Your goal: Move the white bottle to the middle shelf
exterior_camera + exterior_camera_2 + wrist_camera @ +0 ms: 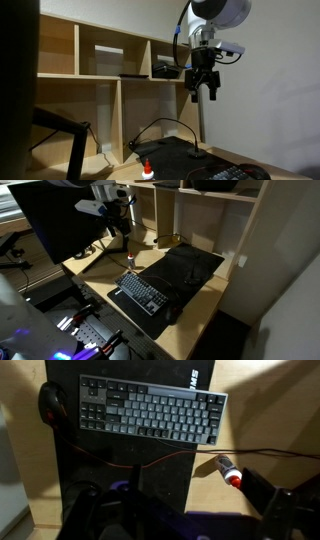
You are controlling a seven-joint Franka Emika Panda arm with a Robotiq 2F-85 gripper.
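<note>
- hand [203,90]: raised well above the worktop [270,410], about level with the middle shelf [100,76]; fingers spread wide, nothing between them
- white bottle [148,172]: on the bare worktop just beside the edge of the black mat [90,460], red cap up in an exterior view, well below the hand and apart from it
- wrist view: the bottle lies off-centre, nearer one finger [285,510] than the midpoint of the opening
- step in hand, as judged: approach; no grasp is made yet and the whole transfer remains
- risk, misalignment: the bottle is far smaller than the finger opening; a straight descent from this offset may land a finger on or beside the cap and tip the bottle
- risk, rolling: a tipped bottle is round and probably light, so it may roll toward the worktop edge or out of reach
- risk, cable: a red cable [140,463] crosses the mat near the bottle; a low finger may snag it and drag it into the bottle
- risk, keyboard [150,412]: it lies on the mat nearby; a wide sweep at low height may strike it
- risk, placement: the middle shelf already carries dark items [165,70] and has upright dividers [150,58] above it; a poor entry angle may knock the hand on a divider, or set the bottle against those items so that it falls
</note>
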